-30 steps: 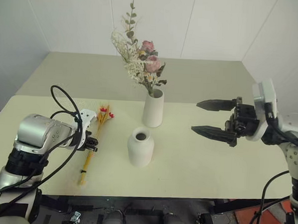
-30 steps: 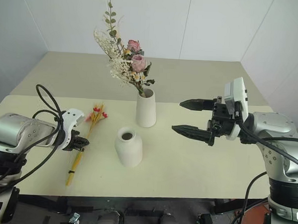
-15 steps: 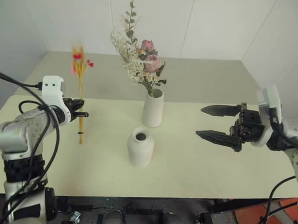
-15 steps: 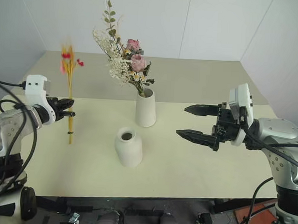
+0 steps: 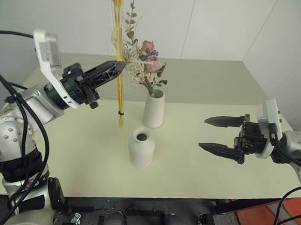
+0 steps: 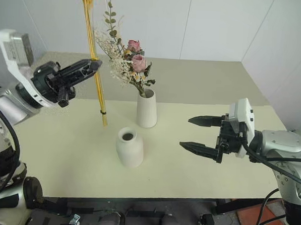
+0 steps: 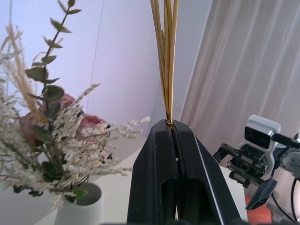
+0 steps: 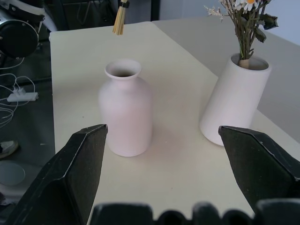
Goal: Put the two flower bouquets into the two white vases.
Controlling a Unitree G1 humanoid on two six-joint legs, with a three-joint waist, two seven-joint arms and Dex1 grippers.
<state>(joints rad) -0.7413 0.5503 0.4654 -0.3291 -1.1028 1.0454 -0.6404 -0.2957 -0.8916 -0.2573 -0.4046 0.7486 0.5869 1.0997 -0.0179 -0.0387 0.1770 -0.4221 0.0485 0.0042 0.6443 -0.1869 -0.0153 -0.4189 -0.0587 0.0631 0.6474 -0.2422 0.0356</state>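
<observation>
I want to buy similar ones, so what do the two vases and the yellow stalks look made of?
Short vase and tall vase: likely matte white ceramic, with no shine showing. Stalks: look like dried straw or grass, thin, stiff and golden, though they could be artificial.

No lettering, label, brand mark, number or sign can be read anywhere in these views.
</observation>
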